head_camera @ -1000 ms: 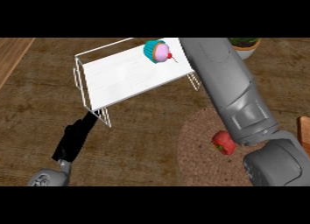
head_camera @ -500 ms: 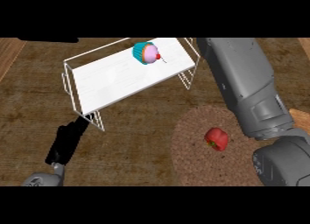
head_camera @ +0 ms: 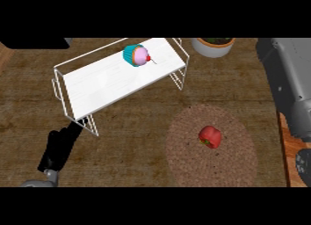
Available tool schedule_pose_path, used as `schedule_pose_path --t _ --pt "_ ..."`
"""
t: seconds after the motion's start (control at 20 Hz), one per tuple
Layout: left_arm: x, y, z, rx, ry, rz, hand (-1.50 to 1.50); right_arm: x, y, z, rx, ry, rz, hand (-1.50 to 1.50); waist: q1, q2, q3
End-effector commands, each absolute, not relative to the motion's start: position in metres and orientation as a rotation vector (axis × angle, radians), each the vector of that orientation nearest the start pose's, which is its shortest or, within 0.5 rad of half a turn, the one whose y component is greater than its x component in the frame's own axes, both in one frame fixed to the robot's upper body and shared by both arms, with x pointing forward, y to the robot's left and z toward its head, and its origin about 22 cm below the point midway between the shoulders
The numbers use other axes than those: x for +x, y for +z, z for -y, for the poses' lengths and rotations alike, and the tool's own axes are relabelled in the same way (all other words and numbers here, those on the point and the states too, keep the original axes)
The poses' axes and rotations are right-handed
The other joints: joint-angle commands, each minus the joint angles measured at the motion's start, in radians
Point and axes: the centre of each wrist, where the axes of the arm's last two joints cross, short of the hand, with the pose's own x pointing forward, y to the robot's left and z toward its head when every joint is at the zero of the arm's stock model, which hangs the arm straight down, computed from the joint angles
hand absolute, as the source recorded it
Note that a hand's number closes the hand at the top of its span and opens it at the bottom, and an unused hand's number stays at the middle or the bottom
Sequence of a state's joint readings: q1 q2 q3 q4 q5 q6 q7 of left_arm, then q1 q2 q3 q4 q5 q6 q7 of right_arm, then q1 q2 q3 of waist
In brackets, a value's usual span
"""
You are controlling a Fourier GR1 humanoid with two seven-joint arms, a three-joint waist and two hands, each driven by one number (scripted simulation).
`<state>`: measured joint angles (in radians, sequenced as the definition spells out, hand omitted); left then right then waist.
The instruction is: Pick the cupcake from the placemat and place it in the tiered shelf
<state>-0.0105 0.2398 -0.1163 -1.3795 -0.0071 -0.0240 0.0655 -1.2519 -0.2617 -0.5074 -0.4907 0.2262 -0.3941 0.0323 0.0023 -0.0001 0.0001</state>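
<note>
Head view, cupcake [head_camera: 137,55] lying tipped on its side on the tiered shelf [head_camera: 113,83] top, teal wrapper pointing left, pink frosting and cherry facing right, left hand [head_camera: 59,147] hanging open with straight fingers by the shelf's near corner, red pepper [head_camera: 211,136] sitting on the round placemat [head_camera: 233,160], right forearm [head_camera: 301,88] along the right edge, can't tell about its hand.

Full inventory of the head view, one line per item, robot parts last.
tiered shelf: one, white top in a white wire frame, upper left of the counter
cupcake: one, teal wrapper with pink icing, lying tilted on the shelf's top near its far end
placemat: one, round, brown woven, lower right of centre
red pepper: one, red, on the placemat
plant pot: one, pale, at the top edge right of the shelf
counter: one, dark brown wood
left robot hand: one, black, lower left, below the shelf's near corner
right forearm: one, grey, along the right edge; its hand not visible
</note>
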Motion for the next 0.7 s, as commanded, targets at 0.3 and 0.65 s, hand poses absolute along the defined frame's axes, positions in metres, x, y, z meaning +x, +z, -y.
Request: schedule_pose_path --t 0.3,0.65 --pt "0.241 -0.036 -0.242 0.098 -0.281 1.312 0.00 0.441 0.202 0.349 -0.404 -0.123 1.715 -1.50 -0.011 -0.002 0.000" --pt "0.239 -0.042 -0.269 0.094 -0.290 1.314 0.00 0.430 0.196 0.354 -0.431 -0.019 1.690 -1.50 0.000 0.001 0.000"
